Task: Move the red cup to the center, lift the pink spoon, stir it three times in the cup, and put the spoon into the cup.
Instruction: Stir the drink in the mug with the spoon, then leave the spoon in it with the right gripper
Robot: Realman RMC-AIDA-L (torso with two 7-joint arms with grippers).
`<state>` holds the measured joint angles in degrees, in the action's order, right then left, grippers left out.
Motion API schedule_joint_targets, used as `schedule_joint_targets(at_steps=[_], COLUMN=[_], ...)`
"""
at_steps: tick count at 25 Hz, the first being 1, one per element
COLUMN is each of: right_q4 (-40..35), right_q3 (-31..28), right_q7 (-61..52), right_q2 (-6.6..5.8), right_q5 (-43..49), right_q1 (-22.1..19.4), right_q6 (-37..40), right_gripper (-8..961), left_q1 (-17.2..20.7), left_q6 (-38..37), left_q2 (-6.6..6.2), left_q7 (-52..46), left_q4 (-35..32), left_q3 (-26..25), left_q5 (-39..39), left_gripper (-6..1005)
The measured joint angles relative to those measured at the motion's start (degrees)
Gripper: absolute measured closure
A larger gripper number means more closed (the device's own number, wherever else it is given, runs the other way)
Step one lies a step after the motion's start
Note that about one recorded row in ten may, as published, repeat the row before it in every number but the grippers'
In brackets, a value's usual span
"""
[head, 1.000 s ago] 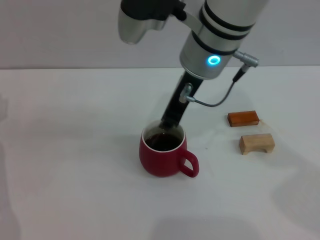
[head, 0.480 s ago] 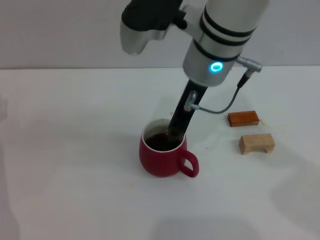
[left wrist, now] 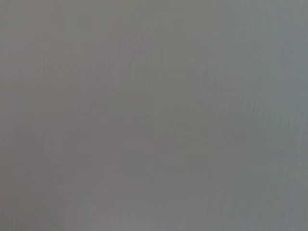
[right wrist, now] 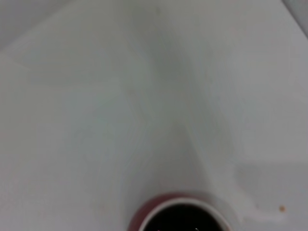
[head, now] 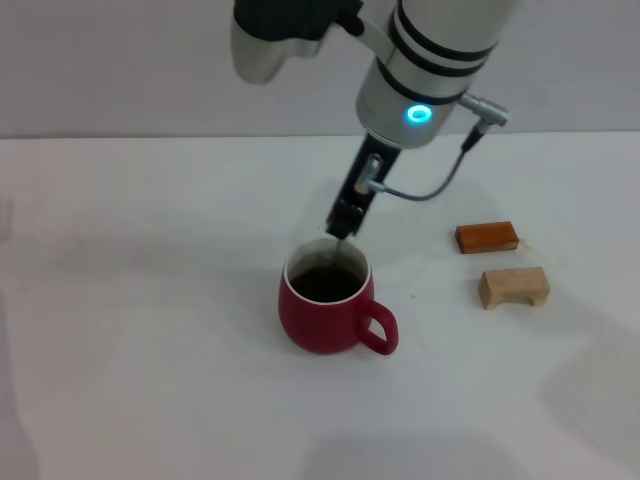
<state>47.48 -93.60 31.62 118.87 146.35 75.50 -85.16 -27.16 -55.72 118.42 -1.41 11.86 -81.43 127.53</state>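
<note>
White tabletop point(head: 150, 350) fills the scene below a grey wall. Over it the right arm slants down from above, its right gripper point(head: 345, 224) hanging just above the far rim of the red cup point(head: 325, 310); its claw is nearly closed, pinching something thin. That cup stands upright near the middle, dark liquid inside, handle toward the robot's right. Well off to its right lie an orange-brown wooden block point(head: 487, 237) and a pale wooden block point(head: 514, 287).
</note>
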Motion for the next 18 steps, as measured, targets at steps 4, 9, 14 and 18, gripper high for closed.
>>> schedule_joint_targets(at_steps=[4,9,14,18], right_q4=[0.99,3.65,3.62,3.91], right_q3=[0.26,1.78,1.37,1.44], right_q7=[0.14,0.48,-0.1,-0.15], right_q2=[0.05,-0.01,-0.19,-0.2], right_q5=[-1.51,-6.58,-5.4,-5.38], right_q1=[-0.68,-1.63,-2.66,-3.93], right_q6=[-4.94,-3.78,1.45,1.81], right_gripper=[804,803,803,803], left_q1=[0.08,0.45,0.9,1.16], left_q6=[-0.05,-0.32,-1.01,-1.42], left_q2=[0.02,0.05,0.02,0.0], left_q7=[-0.01,-1.51,-2.3,-2.31], left_q4=[0.0,0.0,0.0,0.0], left_q3=[0.0,-0.01,0.03,0.04], left_q5=[0.0,0.16,0.29,0.31], left_gripper=[154,154,154,154])
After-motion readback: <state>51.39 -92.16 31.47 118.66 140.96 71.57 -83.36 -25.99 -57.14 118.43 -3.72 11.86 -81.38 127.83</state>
